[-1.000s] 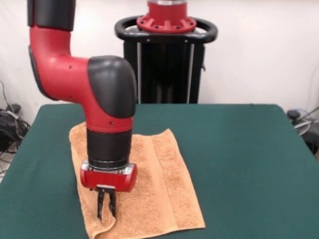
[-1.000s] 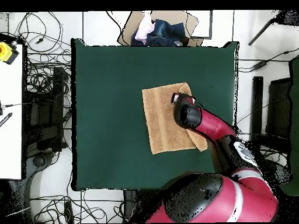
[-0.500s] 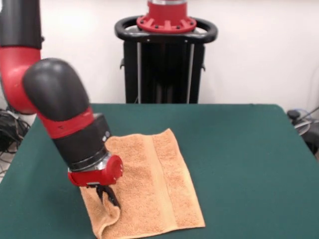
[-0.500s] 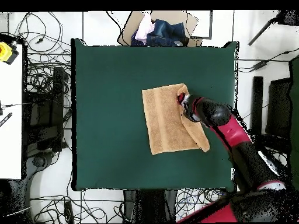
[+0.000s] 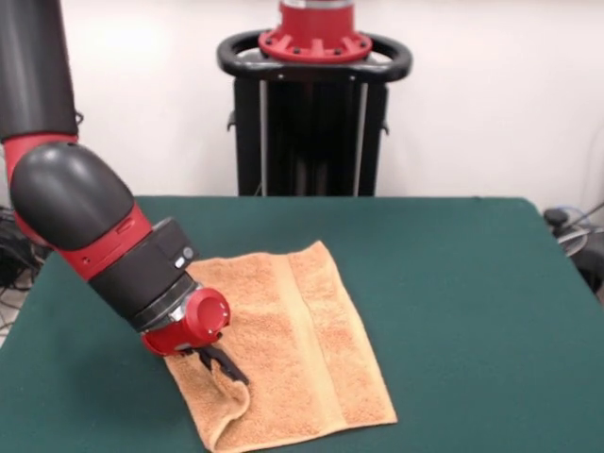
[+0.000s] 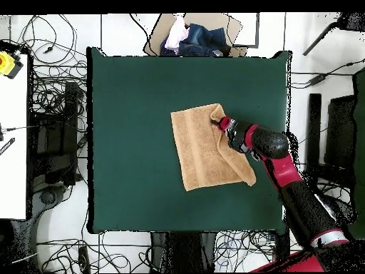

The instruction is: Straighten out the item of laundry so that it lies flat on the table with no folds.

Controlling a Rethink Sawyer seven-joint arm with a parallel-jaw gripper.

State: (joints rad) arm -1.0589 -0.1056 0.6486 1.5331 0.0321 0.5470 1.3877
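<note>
- The towel point(image 5: 283, 354) is judged to be light, soft and limp terry cloth; little stiffness is expected, so a pulled edge would drag the rest across the felt-like top rather than lift it.
- A hold is best taken at a corner or along a hem, where the doubled cloth can be pinched without slipping; the folded-over corner at the near left of the front view is the likely place.
- The claw point(image 5: 224, 363) is seen tilted low over that corner, its dark tips drawn nearly together on a raised ridge of cloth, which appears to be pinched between them.
- The towel is seen as a peach-orange rectangle with a woven band running lengthwise near one side.
- Most of it lies flat; only the corner beneath the claw is curled up and rumpled.
- It is placed on the green table point(image 5: 472, 283), near the middle in the overhead view point(image 6: 207, 146), well apart from every edge.
</note>
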